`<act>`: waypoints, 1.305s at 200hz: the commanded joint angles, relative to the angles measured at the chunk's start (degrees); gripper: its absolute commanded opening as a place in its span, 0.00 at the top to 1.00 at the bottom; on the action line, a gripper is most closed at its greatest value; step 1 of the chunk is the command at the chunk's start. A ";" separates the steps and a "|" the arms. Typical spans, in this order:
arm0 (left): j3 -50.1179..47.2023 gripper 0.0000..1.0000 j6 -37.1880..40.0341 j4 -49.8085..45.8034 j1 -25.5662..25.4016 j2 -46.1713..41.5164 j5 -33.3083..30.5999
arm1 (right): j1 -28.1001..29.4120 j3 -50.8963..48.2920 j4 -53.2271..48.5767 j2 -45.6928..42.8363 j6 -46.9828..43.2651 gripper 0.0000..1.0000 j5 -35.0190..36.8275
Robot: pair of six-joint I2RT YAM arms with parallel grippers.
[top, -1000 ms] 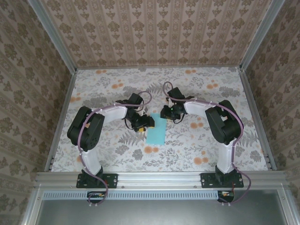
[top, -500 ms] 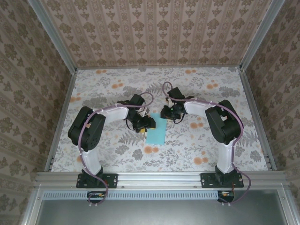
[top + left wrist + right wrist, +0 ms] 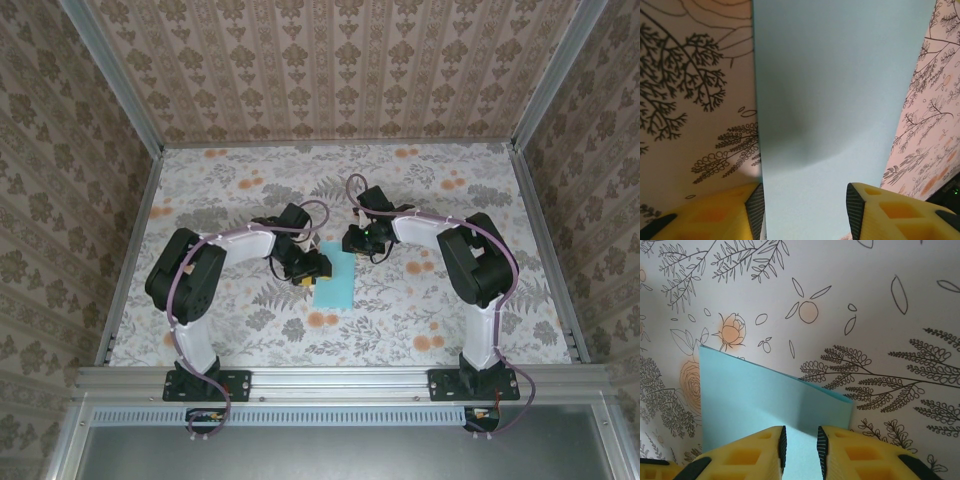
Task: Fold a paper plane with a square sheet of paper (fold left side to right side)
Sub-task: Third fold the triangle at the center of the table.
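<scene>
Light blue sheet of paper [image 3: 334,282] lying flat on the flower-patterned table [image 3: 250,180], about midway between the two arms; in the top view it reads as a narrow rectangle, longer towards the arm bases than across. In the right wrist view the sheet [image 3: 765,400] shows two layers along one edge, one lying just short of the other, so it is folded over on itself. In the left wrist view the sheet [image 3: 840,100] is plain and smooth, with a soft shadow across it.

Left gripper [image 3: 314,266] at the sheet's left edge, about midway along it; its yellow jaws stand well apart over the paper [image 3: 805,215], which spans the gap between them; whether the tips press it cannot be told. Right gripper [image 3: 362,244] at the sheet's far right corner; its jaws are drawn close, a narrow slot left between them [image 3: 800,450], paper showing in that slot; no pinch can be made out.
</scene>
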 commanded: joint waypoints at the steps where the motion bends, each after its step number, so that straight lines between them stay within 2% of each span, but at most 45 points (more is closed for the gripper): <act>1: -1.27 0.53 -1.41 -1.19 -0.35 -2.61 1.03 | -0.12 0.06 -1.28 2.48 -1.43 0.73 1.02; 52: -1.55 0.60 -1.99 -1.51 -0.32 -4.21 0.57 | -0.11 0.21 -1.13 2.76 -1.38 0.73 0.85; 103: -1.64 0.80 -3.05 -0.87 -0.39 -4.49 1.39 | -0.13 -0.29 0.34 2.06 -1.47 0.72 0.58; 132: -2.03 0.94 -4.62 -0.03 -0.44 -4.66 1.98 | -0.18 -0.39 1.80 0.31 -2.03 0.67 0.99; 151: -2.47 0.99 -6.45 0.51 -0.44 -4.83 2.05 | -0.18 -0.47 3.12 -1.99 -3.18 0.62 1.67; 181: -3.49 1.00 -10.42 1.96 -0.44 -5.85 2.27 | -0.13 -3.58 5.75 -8.31 -5.76 0.51 3.98; 216: -4.24 1.00 -13.63 3.73 -0.42 -6.50 3.57 | 0.93 -13.91 10.22 -19.97 -8.65 0.40 5.54; 244: -5.10 1.00 -16.19 5.92 -0.44 -6.60 4.73 | 5.40 -22.69 11.06 -30.39 -11.42 0.32 8.14; 261: -5.25 1.00 -17.02 6.41 -0.49 -6.60 4.73 | 10.22 -27.73 11.49 -37.00 -12.30 0.27 11.22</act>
